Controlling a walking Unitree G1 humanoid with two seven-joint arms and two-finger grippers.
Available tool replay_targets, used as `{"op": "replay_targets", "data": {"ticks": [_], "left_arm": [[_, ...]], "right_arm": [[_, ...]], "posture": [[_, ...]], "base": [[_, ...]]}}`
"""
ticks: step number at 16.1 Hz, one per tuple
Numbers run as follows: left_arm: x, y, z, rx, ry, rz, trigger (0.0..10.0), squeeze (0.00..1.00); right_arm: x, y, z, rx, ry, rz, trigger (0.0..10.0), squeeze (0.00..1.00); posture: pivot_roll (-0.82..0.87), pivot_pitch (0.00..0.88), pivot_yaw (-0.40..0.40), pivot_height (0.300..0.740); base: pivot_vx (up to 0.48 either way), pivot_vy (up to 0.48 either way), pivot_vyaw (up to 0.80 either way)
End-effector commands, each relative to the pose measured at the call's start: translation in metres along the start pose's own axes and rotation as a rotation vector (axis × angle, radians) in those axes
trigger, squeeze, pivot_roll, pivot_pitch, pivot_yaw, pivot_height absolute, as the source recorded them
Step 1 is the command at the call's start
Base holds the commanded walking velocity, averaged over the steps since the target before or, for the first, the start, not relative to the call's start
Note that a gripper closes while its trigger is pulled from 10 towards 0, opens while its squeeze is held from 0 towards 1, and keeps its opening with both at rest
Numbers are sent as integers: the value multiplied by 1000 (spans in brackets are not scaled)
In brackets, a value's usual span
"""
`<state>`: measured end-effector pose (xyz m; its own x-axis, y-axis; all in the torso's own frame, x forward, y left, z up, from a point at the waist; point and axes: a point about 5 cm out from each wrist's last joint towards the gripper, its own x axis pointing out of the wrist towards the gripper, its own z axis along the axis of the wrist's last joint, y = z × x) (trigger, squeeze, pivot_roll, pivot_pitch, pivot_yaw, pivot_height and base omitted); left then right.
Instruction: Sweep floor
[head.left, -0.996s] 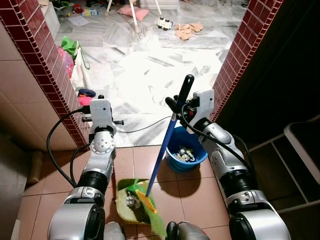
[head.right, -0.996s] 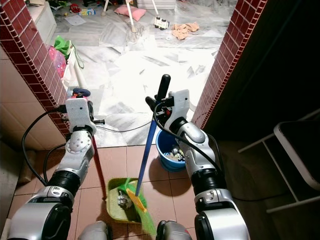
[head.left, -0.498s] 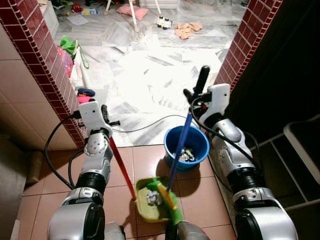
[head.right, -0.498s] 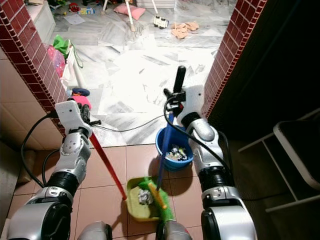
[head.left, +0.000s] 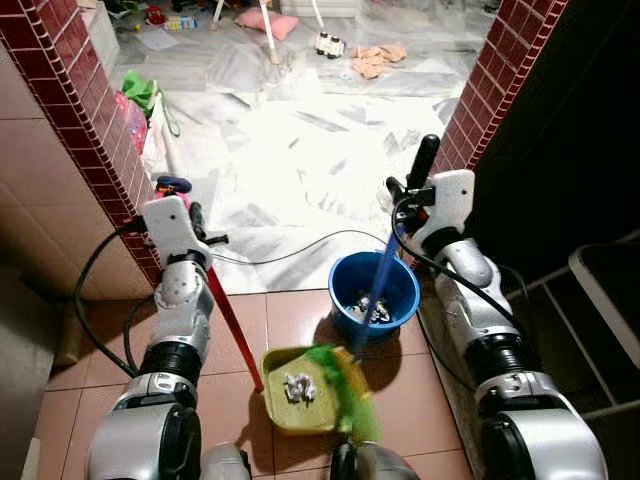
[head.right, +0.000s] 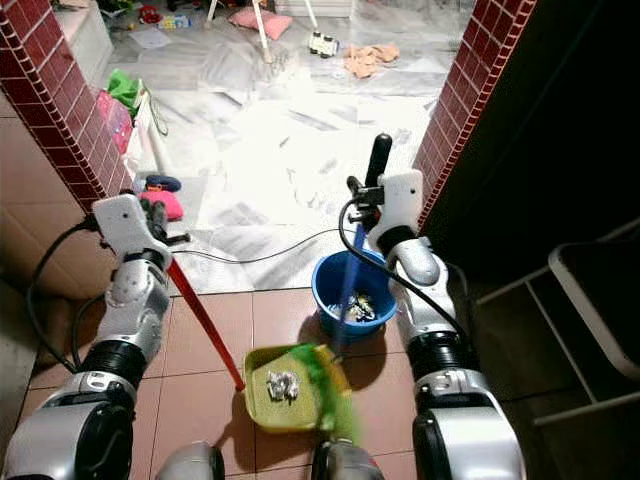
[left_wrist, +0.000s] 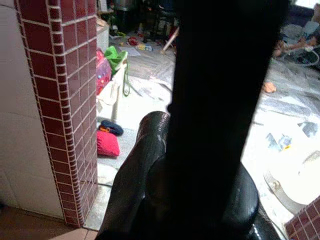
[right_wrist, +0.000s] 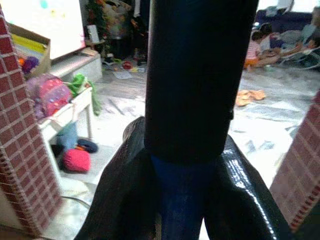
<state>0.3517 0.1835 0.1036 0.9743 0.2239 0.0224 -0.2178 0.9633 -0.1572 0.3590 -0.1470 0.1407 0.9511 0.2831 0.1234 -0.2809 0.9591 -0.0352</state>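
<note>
A blue bucket stands on the terracotta tiles at the doorway threshold, and everything here is placed by it. Litter can be seen inside it.

The right gripper is held above the bucket's far rim, clenched around the black grip of the broom. In the right wrist view the fingers are seen wrapped around the shaft where the black grip meets the blue pole. The pole slants down across the bucket's mouth, and the green bristles are blurred, just in front of the bucket, over the right edge of the dustpan.

The dustpan, yellow-green, lies on the tiles just in front of the bucket and slightly to its left, with a crumpled grey scrap in its tray. Its red handle rises obliquely to the left, away from the bucket, up to the left gripper, which is shut around the handle's black top; in the left wrist view a finger is pressed against that dark shaft.

A black cable is laid across the marble floor just beyond the bucket. Red brick-tiled pillars stand on either side of the bucket.
</note>
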Motion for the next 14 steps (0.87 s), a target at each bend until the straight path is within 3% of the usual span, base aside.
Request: {"op": "replay_targets", "data": {"ticks": [1, 8, 11, 14], "left_arm": [[7, -1, 23, -47, -98, 3, 10000, 0], [4, 22, 52, -40, -209, 63, 10000, 0], [4, 34, 77, -10, -280, 96, 10000, 0], [4, 44, 100, 21, -340, 143, 10000, 0]], "right_arm": [[0, -7, 3, -56, -1, -21, 10000, 0], [-9, -11, -11, -112, 33, -30, 10000, 0], [-15, -6, -24, -127, 88, -14, 10000, 0], [-19, -1, -40, -141, 203, 83, 10000, 0]], "posture": [[-76, 51, -79, 740], [-66, 49, -82, 740], [-58, 51, -78, 740], [-56, 49, -67, 740]], "base": [[0, 0, 0], [0, 0, 0], [0, 0, 0], [0, 0, 0]]}}
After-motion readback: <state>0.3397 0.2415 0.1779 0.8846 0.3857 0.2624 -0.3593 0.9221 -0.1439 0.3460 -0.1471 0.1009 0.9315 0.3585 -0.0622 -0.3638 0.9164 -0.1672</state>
